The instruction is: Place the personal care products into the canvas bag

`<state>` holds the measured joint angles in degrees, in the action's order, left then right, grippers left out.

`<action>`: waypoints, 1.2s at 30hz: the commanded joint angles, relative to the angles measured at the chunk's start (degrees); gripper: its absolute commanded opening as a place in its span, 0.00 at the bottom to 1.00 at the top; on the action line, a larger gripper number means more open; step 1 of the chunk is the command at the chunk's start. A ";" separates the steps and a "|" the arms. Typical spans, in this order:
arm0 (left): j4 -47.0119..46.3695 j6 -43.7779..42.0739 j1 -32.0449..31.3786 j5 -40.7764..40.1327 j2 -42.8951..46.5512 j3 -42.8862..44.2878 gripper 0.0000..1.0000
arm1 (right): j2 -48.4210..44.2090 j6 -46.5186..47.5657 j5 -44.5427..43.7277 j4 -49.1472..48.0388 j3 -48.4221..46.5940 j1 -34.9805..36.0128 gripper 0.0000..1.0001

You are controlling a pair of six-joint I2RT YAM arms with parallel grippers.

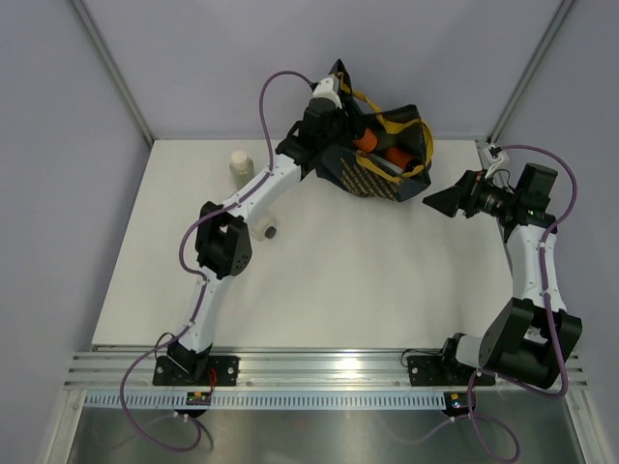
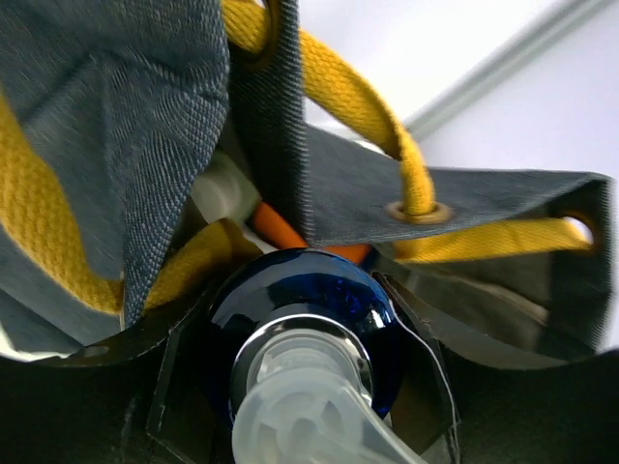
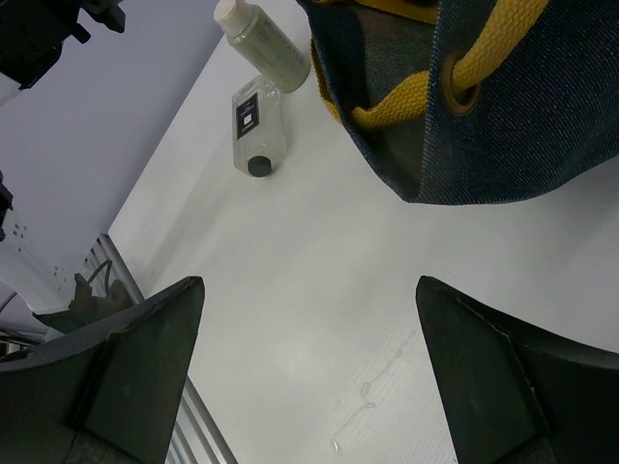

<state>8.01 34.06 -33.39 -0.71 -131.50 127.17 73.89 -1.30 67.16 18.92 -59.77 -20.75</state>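
Note:
The canvas bag (image 1: 372,174) is dark navy with mustard-yellow handles and lies open at the back of the table. Two orange bottles (image 1: 368,143) and a white one (image 1: 383,166) show inside it. My left gripper (image 1: 327,114) is at the bag's left rim. In the left wrist view it (image 2: 300,387) is shut on a glossy dark blue bottle (image 2: 300,290) with a translucent white top, over the bag's opening (image 2: 455,208). A pale green bottle (image 1: 242,166) and a clear flat black-labelled bottle (image 1: 268,229) stay on the table. My right gripper (image 1: 440,201) is open and empty, right of the bag.
The right wrist view shows the pale green bottle (image 3: 261,43), the clear flat bottle (image 3: 256,135) and the bag's corner (image 3: 503,116) above bare white table (image 3: 319,290). Grey walls close the back and sides. A metal rail (image 1: 319,372) runs along the near edge.

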 commanded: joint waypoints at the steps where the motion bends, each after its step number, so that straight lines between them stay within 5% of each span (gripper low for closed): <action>1: -6.16 -6.63 -0.62 -12.20 -2.52 8.17 0.00 | -0.76 0.95 1.93 -0.90 -0.09 -0.34 0.99; 6: -12.84 -3.77 -2.12 -15.46 -7.62 10.99 0.13 | -1.55 3.15 1.66 -0.28 0.44 -0.34 0.99; 17: -16.44 5.84 -1.51 -11.26 -7.81 10.03 0.98 | -3.04 6.57 0.17 3.23 0.62 -0.34 0.99; 29: -13.82 -5.05 1.39 4.65 14.32 -4.99 0.99 | -4.54 21.32 4.12 16.21 -2.37 -0.34 1.00; 36: -6.80 -15.77 5.43 8.72 36.18 -27.30 0.99 | -5.51 38.72 6.15 27.65 -3.51 -0.17 1.00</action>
<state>-1.26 25.69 -29.28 5.34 -104.86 106.26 70.70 26.11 70.26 39.20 -60.64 -20.78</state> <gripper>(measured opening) 0.983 0.993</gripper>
